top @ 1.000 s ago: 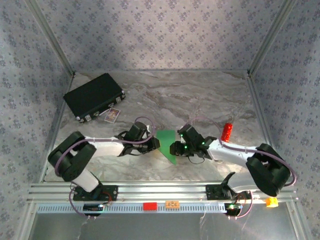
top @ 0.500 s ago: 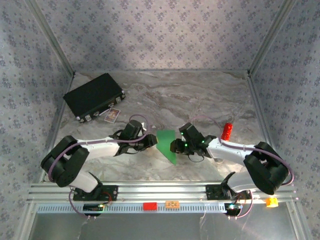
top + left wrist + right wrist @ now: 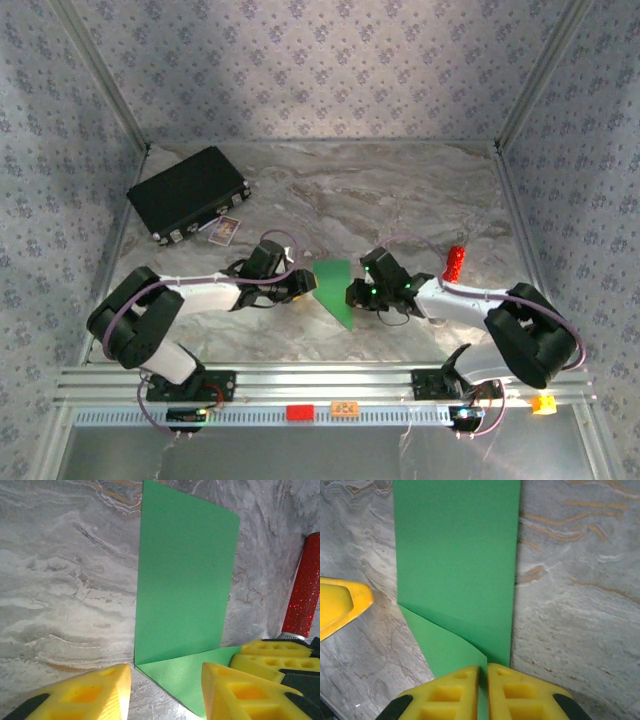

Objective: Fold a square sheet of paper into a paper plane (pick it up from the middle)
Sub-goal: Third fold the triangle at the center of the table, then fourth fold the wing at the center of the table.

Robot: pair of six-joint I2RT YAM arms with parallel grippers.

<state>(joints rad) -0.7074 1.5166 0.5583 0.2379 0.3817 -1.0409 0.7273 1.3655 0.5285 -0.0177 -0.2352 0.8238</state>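
The square sheet of paper point(image 3: 335, 290) is bright green and lies on the marble table between my grippers, folded into a narrow strip point(image 3: 185, 575) with a triangular flap point(image 3: 192, 677) at one end. My right gripper point(image 3: 353, 296) is shut on that flap's raised edge point(image 3: 470, 650), its yellow fingers point(image 3: 445, 695) pressed together. My left gripper point(image 3: 165, 692) is open at the strip's opposite side point(image 3: 305, 284), one finger over bare table and the other point(image 3: 240, 690) over the flap, not gripping it.
A red glittery cylinder point(image 3: 456, 263) stands on the table behind the right arm, also seen in the left wrist view point(image 3: 306, 590). A black case point(image 3: 188, 192) and a small card point(image 3: 224, 231) lie at the back left. An aluminium rail point(image 3: 320, 380) runs along the front edge.
The right gripper's fingers have closed onto the green flap. The left gripper has opened and let go of the paper, drawing back slightly to the left.
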